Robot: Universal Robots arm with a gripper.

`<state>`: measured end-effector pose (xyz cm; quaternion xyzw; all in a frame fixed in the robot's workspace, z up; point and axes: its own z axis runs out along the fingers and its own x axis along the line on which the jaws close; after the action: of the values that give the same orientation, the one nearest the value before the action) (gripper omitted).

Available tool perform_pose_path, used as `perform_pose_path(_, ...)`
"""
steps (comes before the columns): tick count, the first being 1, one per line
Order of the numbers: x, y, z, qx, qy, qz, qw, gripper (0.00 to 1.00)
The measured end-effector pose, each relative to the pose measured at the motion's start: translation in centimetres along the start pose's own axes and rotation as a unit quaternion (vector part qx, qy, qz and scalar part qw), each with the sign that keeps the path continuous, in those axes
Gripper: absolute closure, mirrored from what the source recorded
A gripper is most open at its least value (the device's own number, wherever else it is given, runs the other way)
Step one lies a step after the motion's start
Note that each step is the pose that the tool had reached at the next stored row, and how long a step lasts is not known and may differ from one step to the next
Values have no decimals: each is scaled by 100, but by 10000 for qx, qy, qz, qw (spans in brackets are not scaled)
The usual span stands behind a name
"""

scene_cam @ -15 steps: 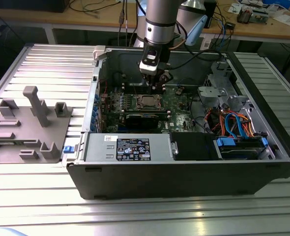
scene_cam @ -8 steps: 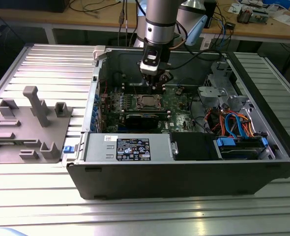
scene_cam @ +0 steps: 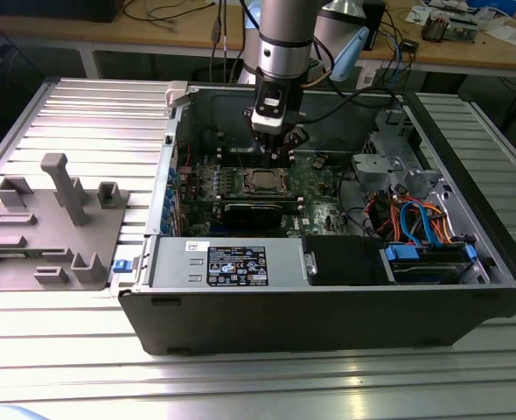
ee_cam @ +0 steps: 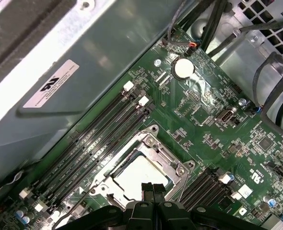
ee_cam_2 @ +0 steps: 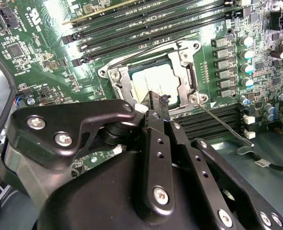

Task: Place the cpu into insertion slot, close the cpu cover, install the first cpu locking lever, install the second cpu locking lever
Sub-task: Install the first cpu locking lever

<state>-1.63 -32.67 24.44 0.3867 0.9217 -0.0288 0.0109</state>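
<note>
Heads up on where your arm is right now: it drops in from the upper middle of the exterior view, into the open PC case, with the gripper just above the motherboard. In both wrist views the two fingertips are pressed together with nothing between them, so the tool's clenched and empty as far as I can see.

Your cpu is already sitting in the insertion slot, silver top facing up. The cpu cover lies flat over it, and the chip shows through its window. In the second wrist view the gripper tip sits right at the edge of that cover. I can't tell whether it's touching the metal or just above it.

Levers: a thin wire lever runs out from one socket corner at an angle, across the memory slots beside it. A second wire lever runs along the opposite side of the socket, next to the other bank of memory slots.

In the first wrist view you can also spot the coin cell battery well away from the socket. Over at the exterior view's left, a grey fixture sits on the slotted aluminium table, just beside the case.
</note>
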Motion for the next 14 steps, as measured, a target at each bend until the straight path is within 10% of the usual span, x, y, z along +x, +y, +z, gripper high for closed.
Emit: perform_pose_path(14, 0, 0, 0, -9, -10, -226, 9997, 89)
